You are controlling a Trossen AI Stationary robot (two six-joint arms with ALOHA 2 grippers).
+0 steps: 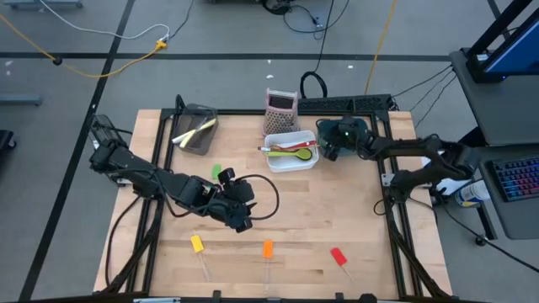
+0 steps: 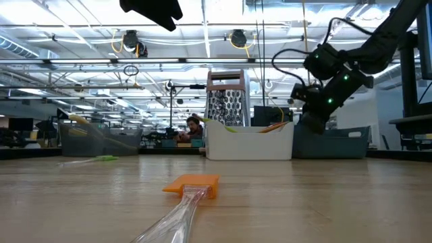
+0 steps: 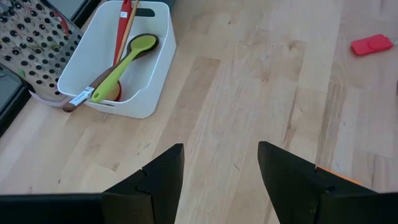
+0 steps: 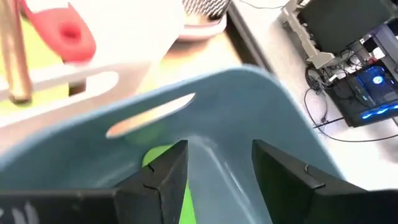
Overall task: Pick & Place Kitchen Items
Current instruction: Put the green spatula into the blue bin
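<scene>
Left tool point(image 1: 239, 220): hovering over mid-tabletop point(image 1: 337, 210), fingers spread, holding nothing. Judged step: going for a loose spatula.

Right tool point(image 1: 330, 152): hanging above the teal bin point(image 1: 352, 128), at 3 o'clock of the white bin point(image 1: 290, 160); fingers spread, nothing pinched. Something green is showing in the bin beneath it; identity unclear.

Orange spatula point(image 1: 268, 250): lying flat near the front edge, at about 5 o'clock of the left tool. Long axis running 12-to-6; head pointing to 12, clear handle trailing to 6.

Yellow spatula point(image 1: 197, 244): at 7 o'clock of the left tool, head toward 11, handle toward 5.

Red spatula point(image 1: 338, 256): farther toward 4 o'clock, head toward 11, handle toward 5.

Handling note: the fingers should be closing across the slim handle, square to its long axis, just behind the head, after dropping straight down; the clear handle is probably slippery and low to the wood.

White bin contents: green spoon point(image 3: 121, 62), red and wooden utensils, lying lengthwise.

Grey bin point(image 1: 196, 129) at 11 o'clock: yellowish utensil inside.
</scene>
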